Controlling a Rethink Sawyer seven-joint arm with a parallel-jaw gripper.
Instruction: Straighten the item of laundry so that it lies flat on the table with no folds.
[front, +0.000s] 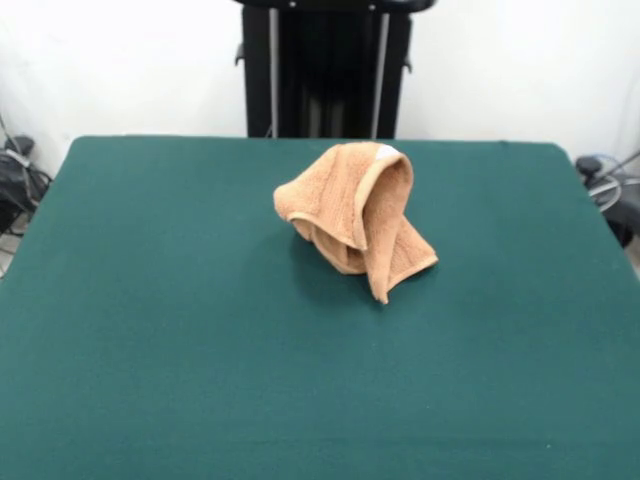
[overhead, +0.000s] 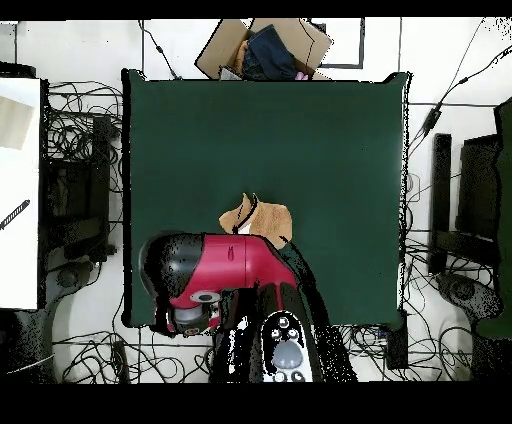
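The item of laundry (front: 357, 215) is an orange-tan towel bunched into a raised heap, folded over itself, a little beyond the middle of the table (front: 150, 330). A white label (front: 386, 152) shows at its top, and one corner hangs down toward the front right. In the overhead view the towel (overhead: 260, 217) lies near the middle of the table, and the red and black arm (overhead: 225, 268) covers part of it. No gripper shows in the front view.
An open cardboard box (overhead: 262, 48) with dark contents sits beyond the table's top edge in the overhead view. Cables and dark equipment (overhead: 75, 200) lie on the floor around the table on both sides.
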